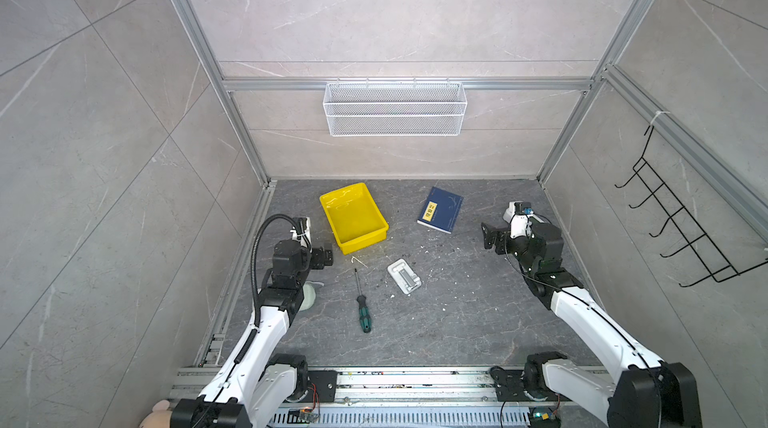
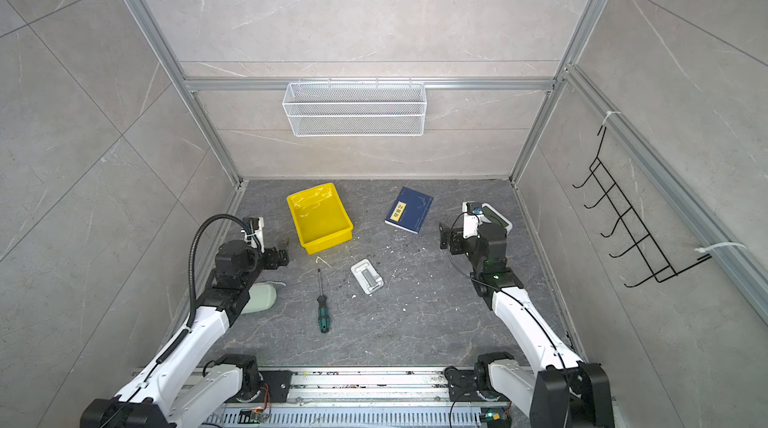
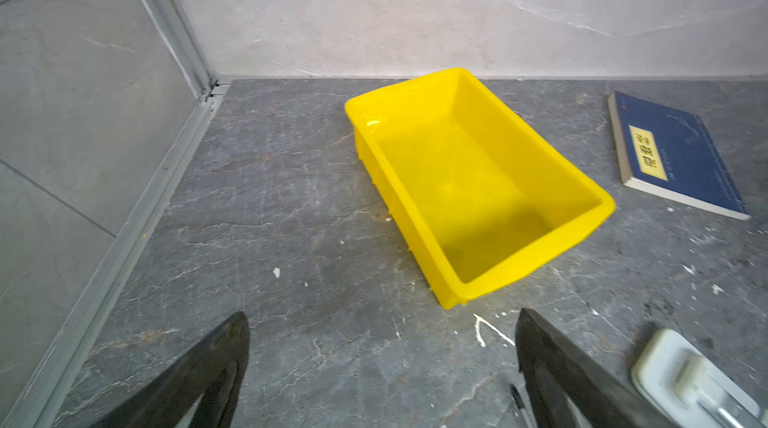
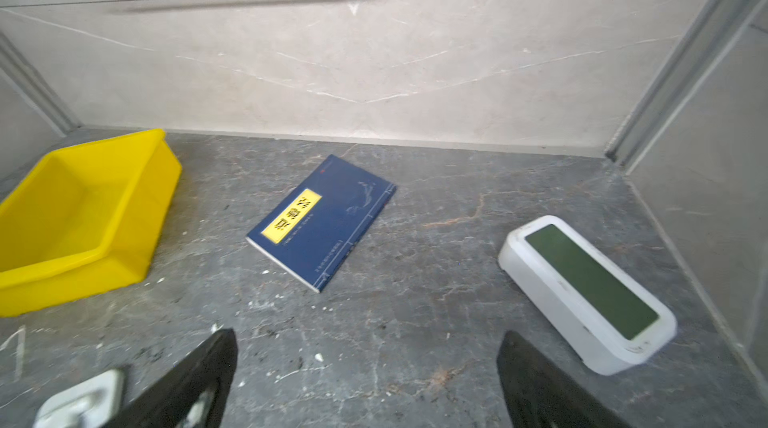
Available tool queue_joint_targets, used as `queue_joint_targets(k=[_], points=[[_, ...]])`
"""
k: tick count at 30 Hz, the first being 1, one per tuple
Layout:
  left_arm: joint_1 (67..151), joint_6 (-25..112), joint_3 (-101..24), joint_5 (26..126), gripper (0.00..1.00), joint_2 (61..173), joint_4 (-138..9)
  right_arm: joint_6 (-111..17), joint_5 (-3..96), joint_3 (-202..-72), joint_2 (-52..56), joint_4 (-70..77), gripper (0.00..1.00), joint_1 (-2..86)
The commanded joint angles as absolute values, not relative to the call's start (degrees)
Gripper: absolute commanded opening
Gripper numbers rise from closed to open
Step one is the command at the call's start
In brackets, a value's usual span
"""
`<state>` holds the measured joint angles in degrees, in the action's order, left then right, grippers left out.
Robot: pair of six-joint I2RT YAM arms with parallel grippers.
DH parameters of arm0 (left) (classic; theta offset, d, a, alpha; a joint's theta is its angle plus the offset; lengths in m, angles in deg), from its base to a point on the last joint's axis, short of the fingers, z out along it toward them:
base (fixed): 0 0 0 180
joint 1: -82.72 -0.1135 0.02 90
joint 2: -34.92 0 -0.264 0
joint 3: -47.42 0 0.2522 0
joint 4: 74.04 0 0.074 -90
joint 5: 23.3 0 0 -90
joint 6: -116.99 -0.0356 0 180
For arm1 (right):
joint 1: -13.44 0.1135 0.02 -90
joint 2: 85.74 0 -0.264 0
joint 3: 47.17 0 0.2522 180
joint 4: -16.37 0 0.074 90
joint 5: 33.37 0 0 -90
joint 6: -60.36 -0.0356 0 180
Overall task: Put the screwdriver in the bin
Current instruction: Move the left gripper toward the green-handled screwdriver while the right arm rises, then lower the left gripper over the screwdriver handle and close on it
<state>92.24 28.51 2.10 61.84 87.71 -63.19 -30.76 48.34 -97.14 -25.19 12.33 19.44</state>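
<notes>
Left gripper (image 3: 382, 376) at the left wrist view's lower edge, jaws spread and empty, facing the yellow bin (image 3: 598, 201); screwdriver (image 1: 363, 311) lies untouched lower-centre, likely awaiting pickup.

In both top views the left arm hides much of a pale green rounded object (image 2: 262, 298); its kind is unclear. Lower-left, a tan plush shape (image 1: 160, 410) is cut off.

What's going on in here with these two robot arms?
Nothing is being handled yet. The screwdriver lies on the dark floor, in front of the empty yellow bin it should go into. The left gripper and right gripper both hang open, holding nothing. A blue book lies nearby.
</notes>
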Motion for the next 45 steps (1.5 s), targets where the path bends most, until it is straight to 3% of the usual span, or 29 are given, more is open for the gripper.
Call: queue_joint_targets(k=[1, 8, 22, 39, 45], points=[[97.86, 30.8, -1.85, 57.26, 1.0, 86.51, -54.82, -27.22, 38.9, -99.08, -28.79, 2.03, 0.99, 20.37], [110.83, 48.22, -7.55, 49.74, 1.0, 88.99, -44.21, -21.75, 32.48, -104.89, -32.89, -10.57, 0.99, 23.82], [120.51, 73.39, -16.25, 52.32, 1.0, 95.6, -14.94, -15.07, 27.99, -113.05, -30.27, -22.36, 0.99, 39.28], [122.6, 77.61, -15.04, 62.99, 0.99, 111.0, -14.57, -15.66, 28.67, -116.06, -25.81, -27.64, 0.99, 56.47], [123.85, 77.16, -14.99, 63.22, 0.92, 115.98, -16.62, -15.75, 28.95, -115.95, -25.03, -27.82, 0.99, 58.47]])
